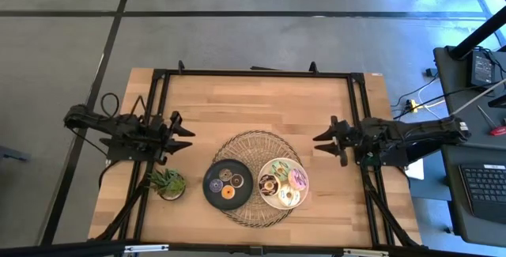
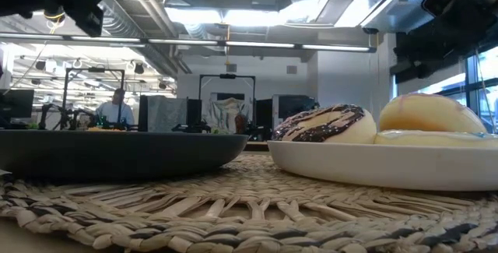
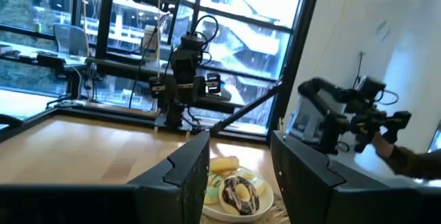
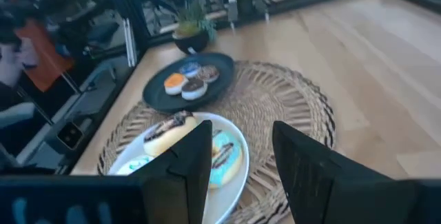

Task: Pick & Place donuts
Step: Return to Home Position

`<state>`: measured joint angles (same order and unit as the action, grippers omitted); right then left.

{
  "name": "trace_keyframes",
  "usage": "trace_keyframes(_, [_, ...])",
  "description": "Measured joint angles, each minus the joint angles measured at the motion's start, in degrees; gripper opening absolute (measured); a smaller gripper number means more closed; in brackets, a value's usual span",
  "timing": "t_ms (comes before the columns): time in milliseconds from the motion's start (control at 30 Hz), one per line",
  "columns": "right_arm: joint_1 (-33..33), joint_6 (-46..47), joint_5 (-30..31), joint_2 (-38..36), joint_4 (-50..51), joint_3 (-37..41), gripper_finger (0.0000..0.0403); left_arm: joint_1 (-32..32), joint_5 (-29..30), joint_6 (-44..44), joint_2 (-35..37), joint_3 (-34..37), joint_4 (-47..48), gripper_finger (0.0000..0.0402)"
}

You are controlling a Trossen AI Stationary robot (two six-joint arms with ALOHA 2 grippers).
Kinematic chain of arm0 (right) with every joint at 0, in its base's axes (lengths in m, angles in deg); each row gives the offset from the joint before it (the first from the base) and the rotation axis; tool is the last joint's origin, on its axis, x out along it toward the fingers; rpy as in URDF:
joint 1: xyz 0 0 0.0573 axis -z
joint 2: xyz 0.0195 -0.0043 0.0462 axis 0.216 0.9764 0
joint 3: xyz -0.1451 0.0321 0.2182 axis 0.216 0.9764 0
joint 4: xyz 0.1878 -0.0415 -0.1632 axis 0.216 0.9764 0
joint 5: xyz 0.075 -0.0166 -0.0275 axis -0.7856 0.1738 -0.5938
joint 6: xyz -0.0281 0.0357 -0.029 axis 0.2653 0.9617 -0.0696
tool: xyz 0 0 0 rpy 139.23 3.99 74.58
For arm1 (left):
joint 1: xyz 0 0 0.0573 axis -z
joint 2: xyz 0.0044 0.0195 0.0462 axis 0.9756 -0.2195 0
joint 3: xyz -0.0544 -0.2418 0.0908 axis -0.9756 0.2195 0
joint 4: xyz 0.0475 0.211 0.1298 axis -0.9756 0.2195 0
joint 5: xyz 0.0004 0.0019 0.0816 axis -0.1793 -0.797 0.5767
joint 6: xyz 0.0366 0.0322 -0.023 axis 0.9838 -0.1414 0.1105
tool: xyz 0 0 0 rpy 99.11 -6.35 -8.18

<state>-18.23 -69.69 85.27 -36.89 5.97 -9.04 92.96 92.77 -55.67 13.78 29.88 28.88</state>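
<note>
The left gripper (image 1: 190, 139) hangs by the table's (image 1: 261, 103) left edge and the right gripper (image 1: 318, 145) by its right edge, each with fingers parted and holding nothing. On the woven mat (image 1: 254, 140), midway along the table's lower edge in the high view, the mini donuts (image 1: 228, 193) lie on the black plate (image 1: 208, 186) and the bigger donuts (image 1: 298, 179) on the white plate (image 1: 264, 198) just beside it

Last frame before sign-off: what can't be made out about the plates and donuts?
Low view: the black plate hides what lies on it behind its rim; only three donuts show over the white plate.
High view: donuts too small to show fine detail.
Left wrist view: the open left gripper covers part of the white plate; the black plate does not show.
Right wrist view: the open right gripper covers part of the white plate.
</note>
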Motion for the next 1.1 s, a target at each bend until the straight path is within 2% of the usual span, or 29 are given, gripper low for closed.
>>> trace_keyframes(233, [0.0,-1.6,0.0,-5.8,3.1,0.0,0.0154,0.0,0.1,-1.3,6.1,4.1,0.2,0.0151])
trace_keyframes(733, [0.0,-2.8,0.2,-17.8,7.8,0.0,0.0154,0.0,4.9,-3.0,6.3,7.0,0.9,0.0151])
trace_keyframes(900, [0.0,-4.7,4.6,-18.7,8.0,0.1,0.0154,0.0,7.6,-1.6,6.4,7.0,1.4,0.0152])
trace_keyframes(1100, [0.0,-5.3,6.2,-18.8,-0.8,5.3,0.0154,0.0,8.0,-1.2,6.4,7.0,1.3,0.0149])
